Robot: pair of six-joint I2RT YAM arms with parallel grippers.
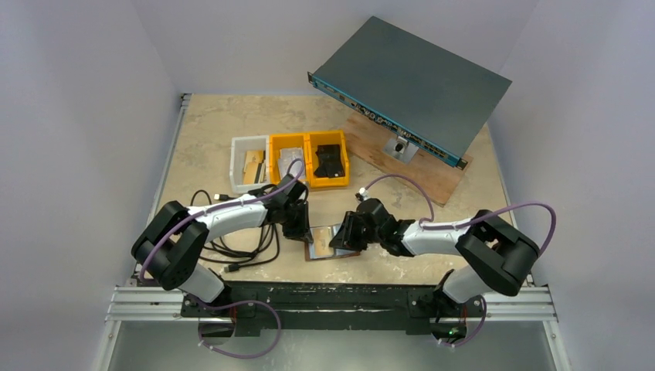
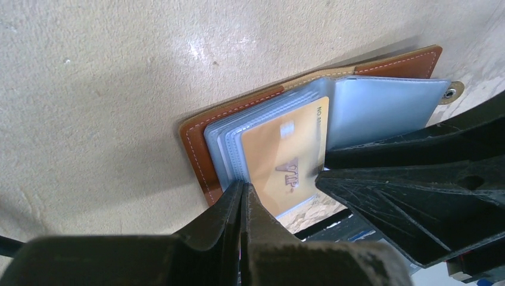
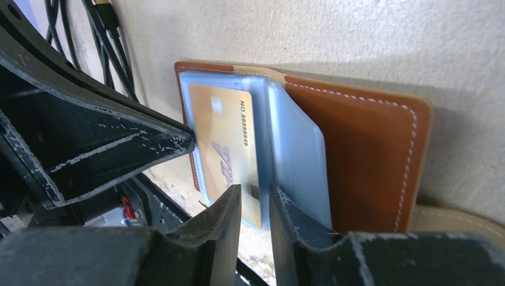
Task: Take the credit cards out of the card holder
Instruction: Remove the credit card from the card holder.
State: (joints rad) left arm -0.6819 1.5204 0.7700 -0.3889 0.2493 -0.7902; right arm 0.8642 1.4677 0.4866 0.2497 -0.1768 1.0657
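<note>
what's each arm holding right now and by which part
The left fingers pinch the card holder by its clear pockets' edge, it seems. The right fingers stand apart at the gold card's edge, gripping nothing.

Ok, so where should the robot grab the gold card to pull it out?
Probably by the right long edge of the gold card, the bit poking out of its clear pocket, coming from the middle of the card holder. The card is thin and flat, so one finger goes on each face. The right gripper stands open around that edge; the shut left gripper sits at the holder's edge.
</note>
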